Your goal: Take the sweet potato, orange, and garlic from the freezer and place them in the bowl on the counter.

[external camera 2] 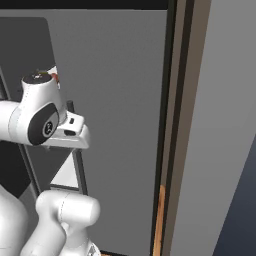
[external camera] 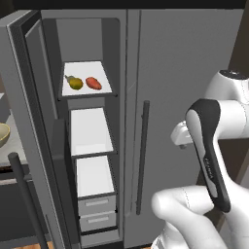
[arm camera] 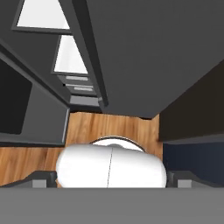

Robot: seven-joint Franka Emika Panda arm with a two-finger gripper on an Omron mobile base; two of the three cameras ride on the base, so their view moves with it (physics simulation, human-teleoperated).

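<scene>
A: Counting the food on the top white shelf (external camera: 89, 80) of the freezer (external camera: 90, 146), I get three pieces: one orange (external camera: 75, 83) and one sweet potato (external camera: 93, 83), just beside each other. The third is the garlic, partly behind the orange.

B: Shelves and drawers?

A: Three white shelves, with two grey drawers (external camera: 97, 214) below. The freezer door (external camera: 29, 126) stands open.

B: And the bowl?

A: One bowl (external camera: 3, 134), cut off by the left edge, sitting on the counter (external camera: 14, 146) left of the door.

B: The pincer?

A: The arm (external camera: 209, 146) is folded in front of the shut fridge door (external camera: 185, 73); its hand points down at the wood floor (arm camera: 109, 127). The fingertips are barely seen, set wide apart, holding nothing.
</scene>
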